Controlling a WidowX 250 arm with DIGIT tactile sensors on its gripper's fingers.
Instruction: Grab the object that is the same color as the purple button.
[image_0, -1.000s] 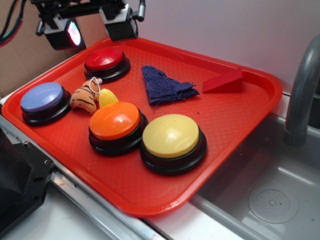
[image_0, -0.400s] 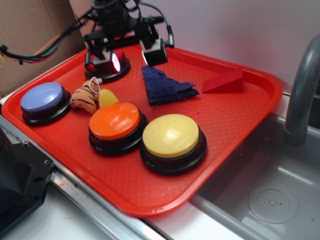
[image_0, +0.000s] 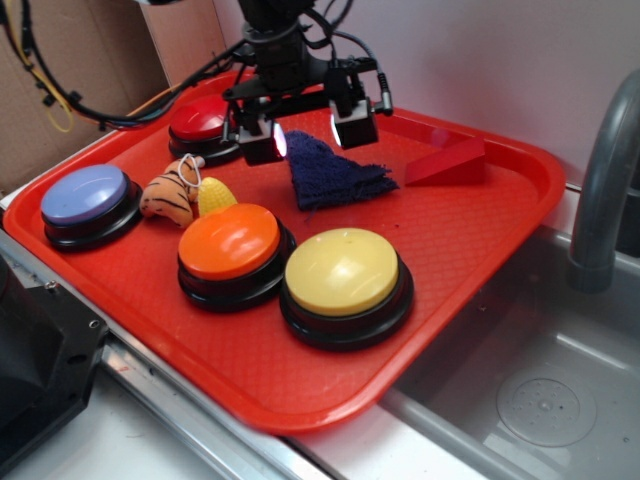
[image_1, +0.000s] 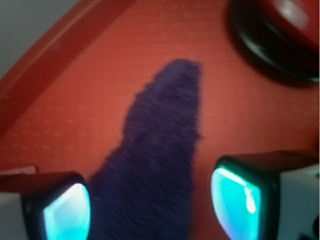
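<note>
On the red tray (image_0: 480, 240) we see the purple button (image_0: 88, 200) at far left; right of it, our gripper (image_0: 308, 132) hangs with fingers (image_0: 259, 142) spread, straddling the navy rag (image_0: 332, 172).

I see a red tray (image_0: 480, 250) bearing three buttons outside the task: red (image_0: 200, 118) at the back, orange (image_0: 230, 242) and yellow (image_0: 342, 272) side by side at the front, touching. A striped toy (image_0: 170, 195) and a yellow piece (image_0: 214, 195) lie just behind the orange one. A red wedge (image_0: 450, 163) sits near the far rim. A sink (image_0: 540, 390) and faucet (image_0: 600, 180) stand beside the tray.
</note>
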